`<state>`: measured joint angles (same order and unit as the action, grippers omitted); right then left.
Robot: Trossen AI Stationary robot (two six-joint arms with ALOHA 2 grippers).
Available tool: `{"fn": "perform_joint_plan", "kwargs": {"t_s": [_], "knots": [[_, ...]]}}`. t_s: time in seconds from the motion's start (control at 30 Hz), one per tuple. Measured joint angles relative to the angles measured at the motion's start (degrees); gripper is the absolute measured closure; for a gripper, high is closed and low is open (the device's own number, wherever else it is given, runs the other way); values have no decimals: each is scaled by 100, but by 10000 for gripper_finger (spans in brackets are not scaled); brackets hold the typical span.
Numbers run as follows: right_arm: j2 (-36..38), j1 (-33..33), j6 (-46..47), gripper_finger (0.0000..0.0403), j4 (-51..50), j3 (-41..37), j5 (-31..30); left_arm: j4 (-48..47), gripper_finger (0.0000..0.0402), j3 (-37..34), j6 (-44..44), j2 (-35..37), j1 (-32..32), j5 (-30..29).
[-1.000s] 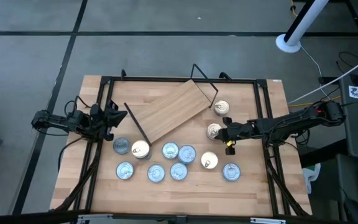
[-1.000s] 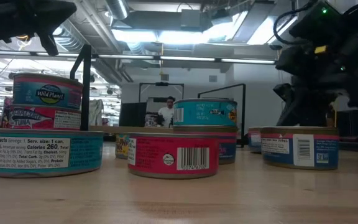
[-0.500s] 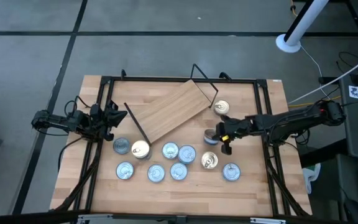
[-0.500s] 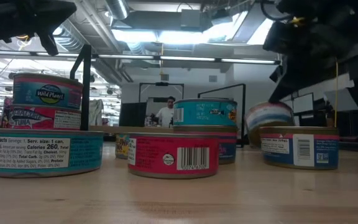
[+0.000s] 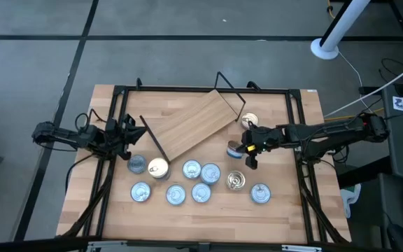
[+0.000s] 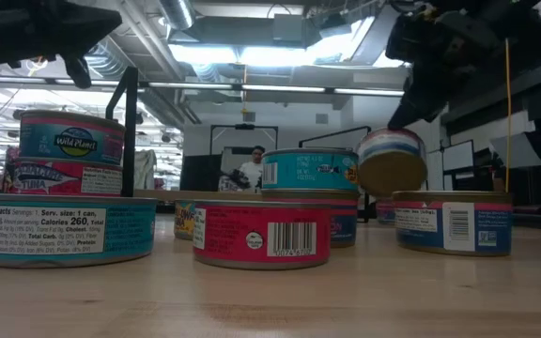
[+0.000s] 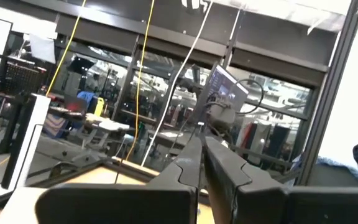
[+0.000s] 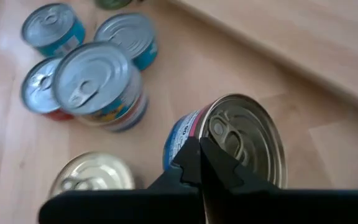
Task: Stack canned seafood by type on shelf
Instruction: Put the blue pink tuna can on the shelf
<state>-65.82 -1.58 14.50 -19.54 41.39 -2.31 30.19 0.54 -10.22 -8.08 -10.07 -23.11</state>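
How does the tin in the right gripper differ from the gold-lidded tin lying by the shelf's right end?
The held tin is lifted off the table and tipped on edge in the right gripper; the gold-lidded tin by the shelf sits flat and untouched. The held tin shows its blue-and-pink side band from above; the other shows only its lid. Both are small round gold-lidded tins.

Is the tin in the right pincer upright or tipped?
Tipped. The tin hangs clear of the table in the right pincer, turned on its side.
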Motion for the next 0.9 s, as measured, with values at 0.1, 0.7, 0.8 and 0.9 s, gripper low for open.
{"fn": "perform_joint_plan", "kwargs": {"t_s": [0.1,0.7,0.8,0.9], "knots": [[4,269,-208,403,164,0,-11,323,386,0,37,-327,0,0],[-885,2048,-2225,403,2123,4,39,1439,386,24,207,-1631,-2,-17],[-1150,2155,-2500,403,2312,4,13,1429,386,24,210,-1647,-1,-22],[-1407,2200,-2774,403,2472,4,-25,1421,386,24,214,-1671,-2,-24]]}}
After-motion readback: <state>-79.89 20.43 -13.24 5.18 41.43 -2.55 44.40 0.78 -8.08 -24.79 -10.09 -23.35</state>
